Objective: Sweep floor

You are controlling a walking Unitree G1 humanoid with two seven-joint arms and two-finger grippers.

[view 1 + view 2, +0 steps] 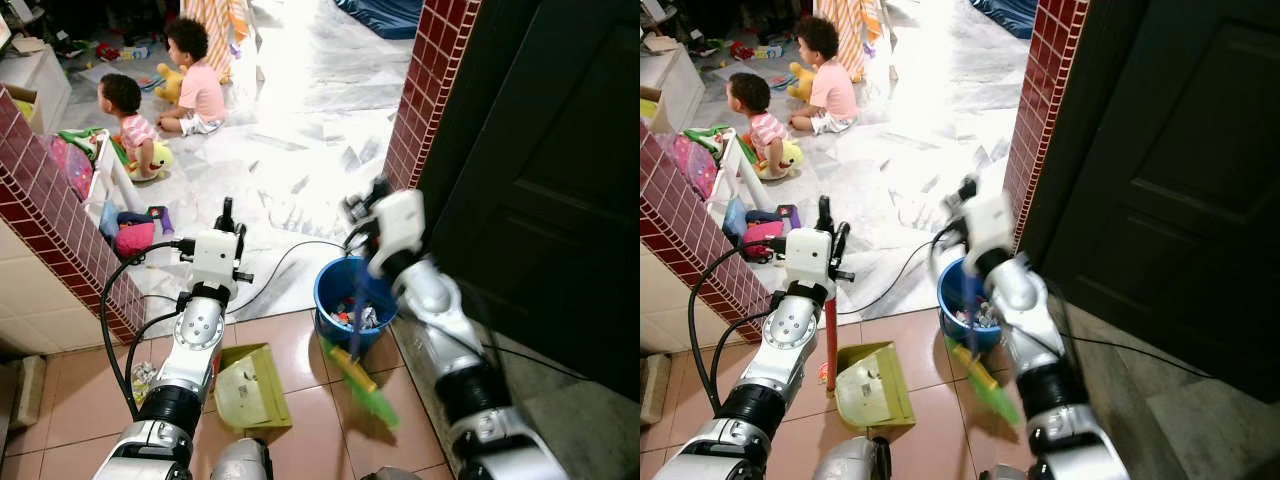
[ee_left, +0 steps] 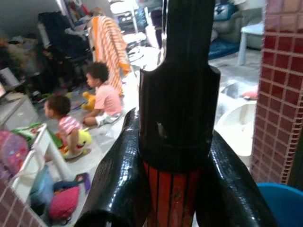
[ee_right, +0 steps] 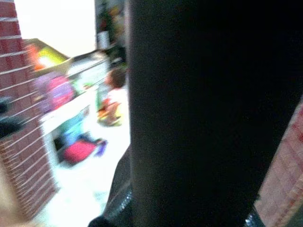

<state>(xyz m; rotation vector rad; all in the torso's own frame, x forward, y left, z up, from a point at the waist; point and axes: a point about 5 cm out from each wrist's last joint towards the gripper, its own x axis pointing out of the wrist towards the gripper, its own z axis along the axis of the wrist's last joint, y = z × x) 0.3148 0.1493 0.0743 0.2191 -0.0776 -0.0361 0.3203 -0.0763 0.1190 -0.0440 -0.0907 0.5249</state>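
We see a red brick pillar (image 1: pixel 432 90) standing as the landmark, with a dark door (image 1: pixel 560 170) just beside it and pale marble floor (image 1: pixel 300 120) spreading beyond it, washed in bright light. On the near side of the pillar the floor turns to pinkish tiles (image 1: pixel 300 345). Across the opening from it runs a tall red-tiled wall (image 1: pixel 60 215), and well past the pillar two children (image 1: pixel 165 95) sit among toys.

Blue bucket (image 1: pixel 338 290) w/ rubbish sits on tile floor at foot of red brick pillar (image 1: pixel 428 90). Right gripper (image 1: pixel 360 210) above bucket; green broom (image 1: pixel 362 385) just in front of it. Yellow-green dustpan (image 1: pixel 248 388) left of bucket, under left gripper (image 1: pixel 226 222). Two children (image 1: pixel 165 95) sit well beyond, on pale floor.
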